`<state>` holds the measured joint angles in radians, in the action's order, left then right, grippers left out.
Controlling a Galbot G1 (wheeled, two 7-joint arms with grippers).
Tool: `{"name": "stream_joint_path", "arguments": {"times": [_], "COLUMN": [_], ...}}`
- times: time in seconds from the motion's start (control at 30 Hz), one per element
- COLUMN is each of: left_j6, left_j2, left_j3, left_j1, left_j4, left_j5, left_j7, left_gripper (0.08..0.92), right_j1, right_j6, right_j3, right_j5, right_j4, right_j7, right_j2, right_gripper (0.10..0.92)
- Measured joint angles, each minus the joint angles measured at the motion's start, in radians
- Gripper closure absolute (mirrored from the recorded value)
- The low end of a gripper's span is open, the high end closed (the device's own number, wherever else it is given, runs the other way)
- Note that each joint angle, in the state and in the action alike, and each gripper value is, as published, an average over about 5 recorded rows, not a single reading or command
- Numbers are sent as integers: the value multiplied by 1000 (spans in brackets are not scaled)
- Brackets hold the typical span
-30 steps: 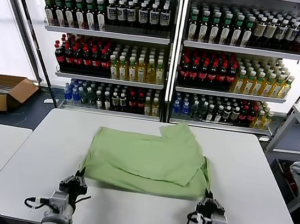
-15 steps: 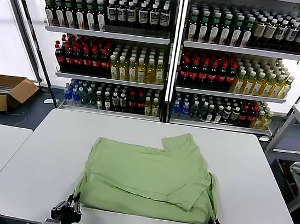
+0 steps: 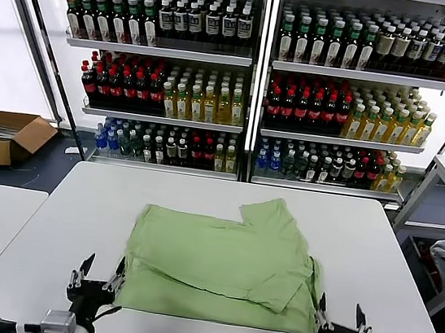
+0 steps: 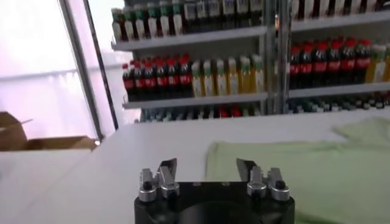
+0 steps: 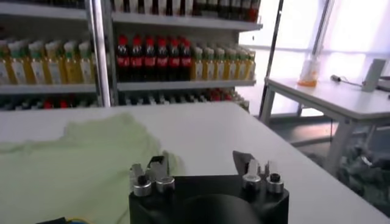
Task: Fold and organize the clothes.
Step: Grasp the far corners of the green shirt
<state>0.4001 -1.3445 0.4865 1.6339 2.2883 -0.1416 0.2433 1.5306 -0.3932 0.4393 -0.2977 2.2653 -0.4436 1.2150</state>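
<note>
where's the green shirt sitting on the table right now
In the head view the light green cotton shirt lies folded flat on the white table, its near corners just ahead of the open left gripper and open right gripper.

Bright, even indoor light; window (image 4: 36, 67) glare washes out both wrist views' backgrounds. Wrist views soft, shelves (image 5: 152, 58) blurred. Shadows faint.

Setting: mock shop or test lab; my white bench (image 3: 50, 226) faces shelving (image 3: 254, 80) stocked with bottled drinks (image 3: 174, 98).
</note>
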Motion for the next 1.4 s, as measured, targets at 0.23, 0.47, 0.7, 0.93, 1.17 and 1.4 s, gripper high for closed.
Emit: {"name": "stream_joint_path", "arguments": {"times": [0.23,0.47,0.7,0.93,1.17,1.4], "left_j6": [7,38,71,87,89,91], "left_j2": [49,101,138,151,142,132], "left_j3": [-8,-65,-127,-174,-198,-207], "left_j1": [-189,-402,-584,-708,-790,-821], "left_j4": [-106,-287,-489,-647,-776,-849], "left_j5": [-48,-107,-149,-165,-171,-173], "left_j7": [-86,-142,-161,-174,-182,-187], "left_gripper": [181,177,177,177,177,177], "right_j1": [-294,-575,-781,-916,-980,-1019], "right_j6": [-51,-78,-104,-124,-125,-113], "right_j3": [-45,-147,-228,-262,-265,-267], "right_j5": [-80,-131,-153,-160,-153,-134], "right_j4": [-183,-418,-632,-816,-974,-1099], "right_j7": [158,183,204,224,240,257], "right_j2": [-86,-95,-57,0,61,107], "right_gripper": [203,203,203,203,203,203]}}
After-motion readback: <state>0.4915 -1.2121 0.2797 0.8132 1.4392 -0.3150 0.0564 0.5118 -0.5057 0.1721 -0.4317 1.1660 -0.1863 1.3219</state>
